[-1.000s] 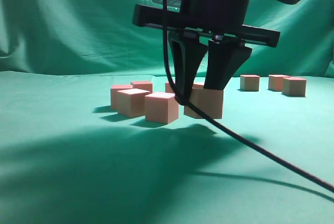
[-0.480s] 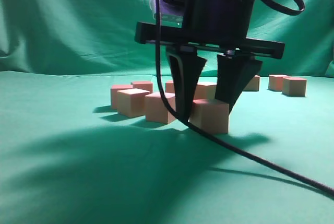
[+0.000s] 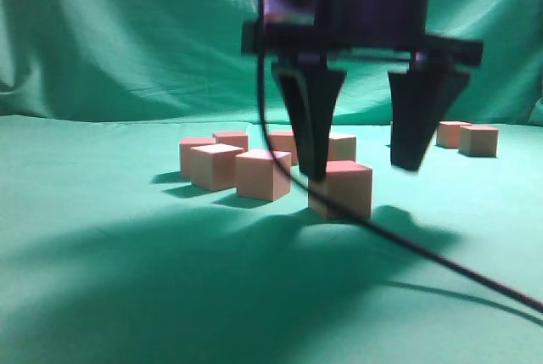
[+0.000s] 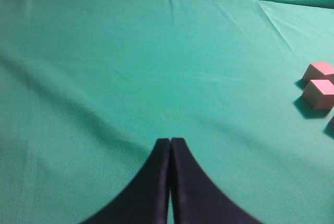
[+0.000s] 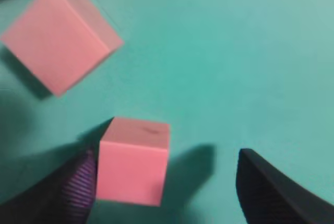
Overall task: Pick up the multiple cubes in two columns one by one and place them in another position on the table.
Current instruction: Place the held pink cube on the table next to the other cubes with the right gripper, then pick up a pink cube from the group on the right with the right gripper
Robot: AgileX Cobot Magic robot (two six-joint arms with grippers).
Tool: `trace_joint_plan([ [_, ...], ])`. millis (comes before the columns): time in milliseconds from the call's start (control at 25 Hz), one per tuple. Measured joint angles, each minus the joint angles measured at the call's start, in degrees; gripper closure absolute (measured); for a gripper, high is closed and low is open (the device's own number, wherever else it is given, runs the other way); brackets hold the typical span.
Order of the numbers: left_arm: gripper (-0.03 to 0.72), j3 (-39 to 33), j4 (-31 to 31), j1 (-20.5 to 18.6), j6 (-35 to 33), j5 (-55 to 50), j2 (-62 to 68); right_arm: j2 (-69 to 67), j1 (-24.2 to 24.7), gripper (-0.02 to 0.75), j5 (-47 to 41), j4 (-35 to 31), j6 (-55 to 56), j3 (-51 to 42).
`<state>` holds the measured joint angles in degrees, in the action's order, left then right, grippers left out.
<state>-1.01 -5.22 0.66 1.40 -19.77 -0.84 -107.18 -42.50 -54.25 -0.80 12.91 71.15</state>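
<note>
The right hand [image 3: 363, 169], black and two-fingered with a dark cable trailing off toward four o'clock, hangs low over the broad desk of wrinkled green cloth [image 3: 102, 296] with its fingers spread wide. One small matte salmon-pink cube [image 3: 341, 188] sits flat on the cloth under it. The finger at nine o'clock of the cube stands right against its side, while the other finger is well clear at three o'clock, so nothing is gripped; the cube rests on its own weight, which reads to me as a set-down just made.

In the right wrist view the same cube [image 5: 133, 160] lies between the two fingertips, nearer the left one, with a second cube [image 5: 58, 38] loose at eleven o'clock. The picture is smeared, so whether that finger truly touches the cube I cannot say for sure.

Behind and toward nine o'clock stands the cluster of matching cubes [image 3: 242, 160], close together in rows, presumably the stock waiting to be moved. A few more cubes [image 3: 468, 138] sit apart at two o'clock, far back.

The left hand [image 4: 170, 153] is pressed shut on nothing, parked over bare cloth, out of the way.
</note>
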Motion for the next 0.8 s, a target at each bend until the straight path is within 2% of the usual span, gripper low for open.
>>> trace_joint_plan([
  [320,0.688,0.0,0.0,0.0,0.0,0.0,0.0,7.3,0.0,0.231,-3.7,4.1,0.9,11.6],
  [400,0.688,0.0,0.0,0.0,0.0,0.0,0.0,9.3,0.0,0.231,-5.1,8.9,3.3,14.1],
  [520,0.688,0.0,0.0,0.0,0.0,0.0,0.0,11.7,0.7,0.231,-7.2,20.8,10.6,16.4],
  [640,0.688,0.0,0.0,0.0,0.0,0.0,0.0,12.7,5.2,0.231,-9.7,27.5,14.7,16.6],
  [800,0.688,0.0,0.0,0.0,0.0,0.0,0.0,12.5,15.1,0.231,-10.3,25.2,13.9,16.6],
])
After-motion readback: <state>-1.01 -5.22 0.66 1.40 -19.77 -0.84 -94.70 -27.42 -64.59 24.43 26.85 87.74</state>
